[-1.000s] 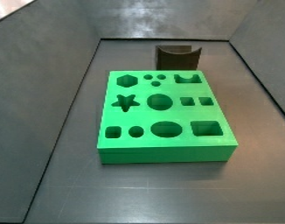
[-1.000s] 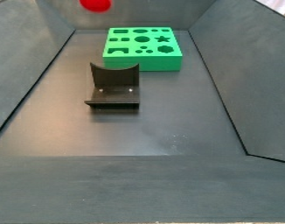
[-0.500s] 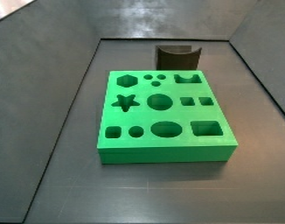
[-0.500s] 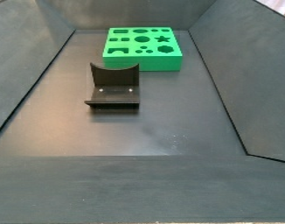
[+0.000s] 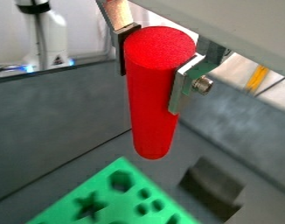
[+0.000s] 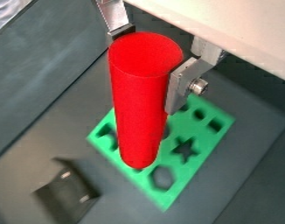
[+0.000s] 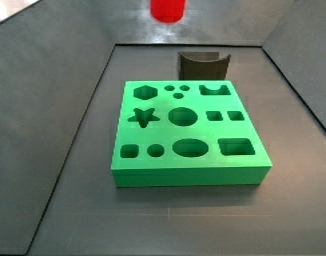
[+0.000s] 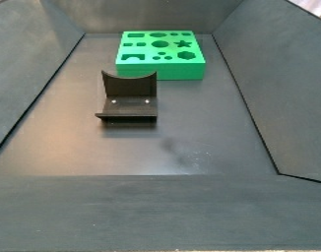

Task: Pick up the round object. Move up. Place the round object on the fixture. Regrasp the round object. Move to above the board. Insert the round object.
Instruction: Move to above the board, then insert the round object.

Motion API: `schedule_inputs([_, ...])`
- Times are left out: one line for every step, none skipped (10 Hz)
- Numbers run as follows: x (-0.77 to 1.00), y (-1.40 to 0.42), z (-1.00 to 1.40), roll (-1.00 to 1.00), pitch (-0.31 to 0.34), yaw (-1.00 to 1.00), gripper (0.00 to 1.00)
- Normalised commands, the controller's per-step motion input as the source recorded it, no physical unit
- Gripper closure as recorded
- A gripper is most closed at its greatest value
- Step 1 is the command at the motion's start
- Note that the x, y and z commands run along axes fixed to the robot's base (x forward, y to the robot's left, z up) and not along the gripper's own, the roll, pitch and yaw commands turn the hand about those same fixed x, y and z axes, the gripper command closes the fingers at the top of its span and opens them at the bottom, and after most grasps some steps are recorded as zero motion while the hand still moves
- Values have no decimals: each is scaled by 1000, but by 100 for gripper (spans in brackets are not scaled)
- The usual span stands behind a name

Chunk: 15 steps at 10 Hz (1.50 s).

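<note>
my hand (image 5: 151, 63) clamped on the round object (image 5: 153, 93), upright | peg's lower end at top edge in a side view (image 7: 167, 10) | board (image 7: 187, 133) mid-frame, well below | fixture (image 7: 203, 65) behind it

Round object (image 5: 153, 87) between the hand (image 5: 156, 59) fingers, high above board (image 7: 187, 133); fixture (image 7: 203, 66) just behind board.
</note>
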Motion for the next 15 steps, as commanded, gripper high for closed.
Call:
schedule_inputs([-185, -121, 4, -1000, -46, -45, 100])
schedule_inputs([-118, -47, 8, -902, -49, -36, 100])
schedule_inputs([-87, -6, -2, -665, -52, -25, 100])
schedule_inputs([-67, 6, 0, -462, -50, -17, 100])
schedule_inputs([-55, 5, 5, -304, -41, -14, 100])
schedule_inputs([411, -283, -603, 14, -90, -49, 100])
schedule_inputs([417, -191, -814, 33, -76, 0, 100])
schedule_inputs([243, -34, -869, 14, -173, 0, 100])
schedule_inputs([171, 0, -820, 0, -201, 0, 100])
schedule_inputs([0, 0, -789, 0, -226, 0, 100])
schedule_inputs([0, 0, -791, -56, -220, 0, 100])
schedule_inputs([0, 0, -746, -119, -184, -9, 100])
schedule_inputs([0, 17, -726, -140, -114, -31, 100])
schedule_inputs([63, 11, -551, -160, -33, -54, 100])
schedule_inputs([131, 14, -323, -101, -7, -69, 100])
